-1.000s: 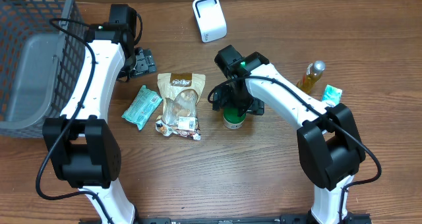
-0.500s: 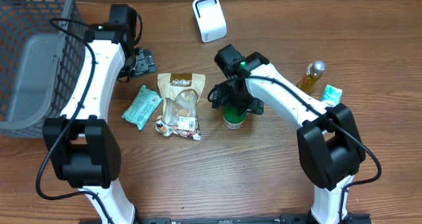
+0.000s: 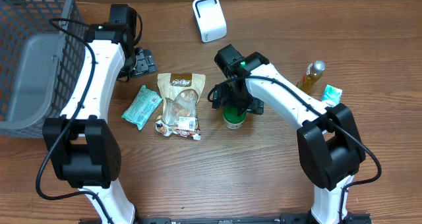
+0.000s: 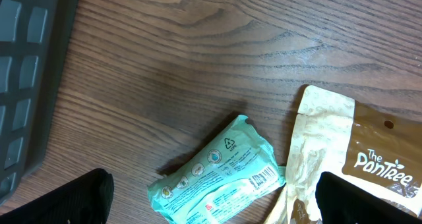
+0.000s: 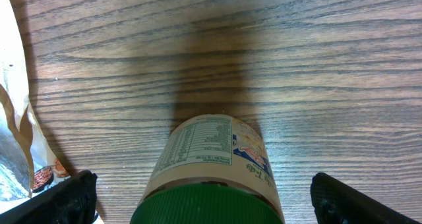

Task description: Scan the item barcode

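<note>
tan pouch [image 4: 369, 151] marked "The PanTree" (edge cropped), jar label [image 5: 198, 145] apparently unreadable

Left arm [image 3: 92, 79] ran from lower left of the overhead frame up to upper left. Wrist bent, left gripper [image 3: 142, 61] aimed nearly straight down, jaws wide apart. Right arm [image 3: 290, 102] rose from lower right and reached up-left to frame centre. Right gripper [image 3: 234, 107] pointed down, jaws also wide apart. In both wrist views only the dark fingertips [image 5: 66, 197] showed, in the bottom corners.
</note>
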Controlling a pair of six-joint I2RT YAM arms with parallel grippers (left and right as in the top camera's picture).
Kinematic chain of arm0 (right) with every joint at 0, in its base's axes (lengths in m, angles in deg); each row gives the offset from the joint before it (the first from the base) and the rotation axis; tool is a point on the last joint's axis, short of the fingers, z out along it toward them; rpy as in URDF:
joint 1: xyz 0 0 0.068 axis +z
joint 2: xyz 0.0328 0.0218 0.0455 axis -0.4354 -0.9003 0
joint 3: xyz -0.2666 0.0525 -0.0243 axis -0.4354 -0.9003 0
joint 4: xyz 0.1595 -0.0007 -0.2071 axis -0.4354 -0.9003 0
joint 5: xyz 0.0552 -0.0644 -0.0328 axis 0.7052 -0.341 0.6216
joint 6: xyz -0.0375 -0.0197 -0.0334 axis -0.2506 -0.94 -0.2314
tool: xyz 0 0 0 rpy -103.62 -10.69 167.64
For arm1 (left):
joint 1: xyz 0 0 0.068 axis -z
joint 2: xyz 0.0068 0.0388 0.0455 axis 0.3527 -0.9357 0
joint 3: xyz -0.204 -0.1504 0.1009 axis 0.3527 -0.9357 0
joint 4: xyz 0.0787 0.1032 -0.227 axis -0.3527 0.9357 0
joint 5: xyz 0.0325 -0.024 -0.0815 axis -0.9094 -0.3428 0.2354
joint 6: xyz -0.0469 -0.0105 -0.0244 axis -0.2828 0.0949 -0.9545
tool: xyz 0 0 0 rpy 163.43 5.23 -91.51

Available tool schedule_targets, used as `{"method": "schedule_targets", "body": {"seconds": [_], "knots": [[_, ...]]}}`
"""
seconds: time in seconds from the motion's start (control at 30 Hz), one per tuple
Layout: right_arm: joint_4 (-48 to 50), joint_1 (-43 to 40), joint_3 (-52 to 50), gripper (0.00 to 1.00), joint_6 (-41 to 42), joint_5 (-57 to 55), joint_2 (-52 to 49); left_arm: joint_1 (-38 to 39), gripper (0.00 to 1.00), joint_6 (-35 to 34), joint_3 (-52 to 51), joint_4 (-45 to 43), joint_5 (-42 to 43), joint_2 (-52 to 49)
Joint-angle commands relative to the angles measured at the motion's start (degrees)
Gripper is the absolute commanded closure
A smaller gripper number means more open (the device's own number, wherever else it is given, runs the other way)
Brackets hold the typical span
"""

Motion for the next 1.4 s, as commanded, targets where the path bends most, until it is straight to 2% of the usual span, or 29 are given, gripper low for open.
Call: {"method": "schedule_targets", "body": {"seconds": [0.0,0.83,1.37], "knots": [[0.2,0.31,-0.31,0.0,0.63,-0.9,1.27,0.07,0.0,0.87,1.09,-0.02,-0.76,-0.44],[-0.44,0.33,-0.31,0.0,0.63,-0.9,1.27,0.07,0.0,0.87,1.09,-0.02,-0.76,-0.44],[1.88,0.48,-4.37,0.08,0.85,2.95,1.27,0.07,0.0,0.87,1.09,-0.02,-0.76,-0.44]]}}
